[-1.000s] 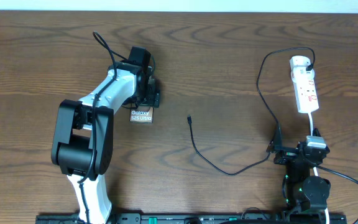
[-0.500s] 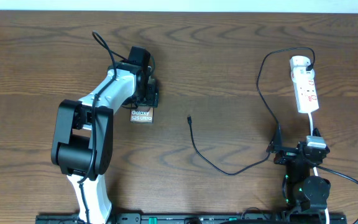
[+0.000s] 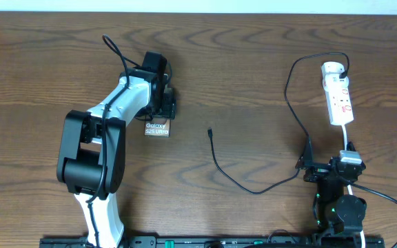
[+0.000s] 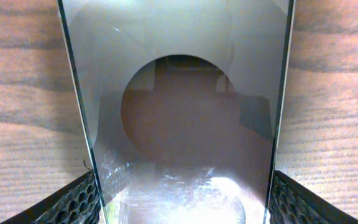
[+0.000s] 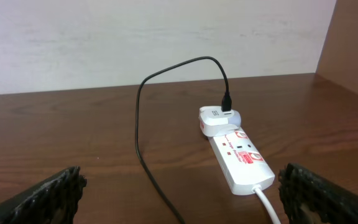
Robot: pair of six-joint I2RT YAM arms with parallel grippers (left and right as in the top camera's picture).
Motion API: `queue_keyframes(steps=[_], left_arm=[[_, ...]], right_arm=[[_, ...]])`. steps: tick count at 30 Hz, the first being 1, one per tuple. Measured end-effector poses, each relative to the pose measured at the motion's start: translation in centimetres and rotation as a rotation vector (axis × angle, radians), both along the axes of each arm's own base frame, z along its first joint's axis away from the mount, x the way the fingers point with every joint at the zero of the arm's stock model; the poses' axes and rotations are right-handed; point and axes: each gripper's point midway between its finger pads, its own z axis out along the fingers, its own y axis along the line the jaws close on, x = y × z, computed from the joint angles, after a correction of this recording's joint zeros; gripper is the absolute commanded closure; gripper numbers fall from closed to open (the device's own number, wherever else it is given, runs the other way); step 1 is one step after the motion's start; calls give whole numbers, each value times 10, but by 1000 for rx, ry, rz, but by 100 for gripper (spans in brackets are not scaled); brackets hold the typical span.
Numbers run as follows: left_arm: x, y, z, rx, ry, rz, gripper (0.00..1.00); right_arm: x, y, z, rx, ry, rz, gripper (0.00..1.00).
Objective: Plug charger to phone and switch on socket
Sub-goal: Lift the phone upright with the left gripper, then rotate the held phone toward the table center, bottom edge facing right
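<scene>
A dark brown wooden table (image 3: 253,55) fills the overhead view, with a pale strip along the top edge. Only the right wrist view shows that strip as a whitish wall (image 5: 104,37) behind the table.

The white and black left arm (image 3: 116,110) reaches from the lower left toward the upper middle. Its left gripper (image 3: 163,105) sits over the upper part of the phone (image 3: 156,128), a small rectangular slab with white "Galaxy S25 Ultra" lettering. From overhead the lettered lower end shows but the claw's hold is hidden. The left wrist view fills with the phone's glossy face, and the 2 black fingers (image 4: 79,199) press against its 2 long edges at the bottom corners, pinching it.

The right gripper (image 5: 182,180) is at the lower right overhead. In its own view its fingers stand spread wide in the 2 bottom corners, holding nothing.

The socket (image 3: 339,96), a narrow white power strip with red markings, lies at the upper right, ahead of that claw and apart from it. The charger (image 3: 253,192), a long thin black cable, rises from a white adapter (image 5: 216,118) at the socket's far end. It loops left, passes down beside the right claw and curves to its tiny black tip (image 3: 210,131), which lies bare on the table right of the phone, apart from it.
</scene>
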Motion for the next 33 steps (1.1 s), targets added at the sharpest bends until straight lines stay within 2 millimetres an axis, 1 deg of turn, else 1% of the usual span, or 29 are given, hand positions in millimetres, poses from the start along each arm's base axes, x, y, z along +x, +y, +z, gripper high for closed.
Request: queue_keyframes(steps=[4, 7, 14, 15, 22, 26, 33], left_arm=[[-3, 1, 2, 2, 8, 0, 23], [-1, 0, 11, -3, -11, 0, 23], [7, -2, 54, -29, -121, 0, 24], [8, -2, 58, -31, -129, 0, 27], [8, -2, 59, -32, -129, 3, 32], [8, -2, 59, -32, -129, 3, 39], [8, -2, 59, -31, -129, 3, 39]], right_arm=[[0, 0, 0, 0, 0, 0, 1], [0, 0, 0, 0, 0, 0, 1], [0, 0, 0, 0, 0, 0, 1], [0, 0, 0, 0, 0, 0, 1], [0, 0, 0, 0, 0, 0, 1], [0, 0, 0, 0, 0, 0, 1], [0, 0, 0, 0, 0, 0, 1]])
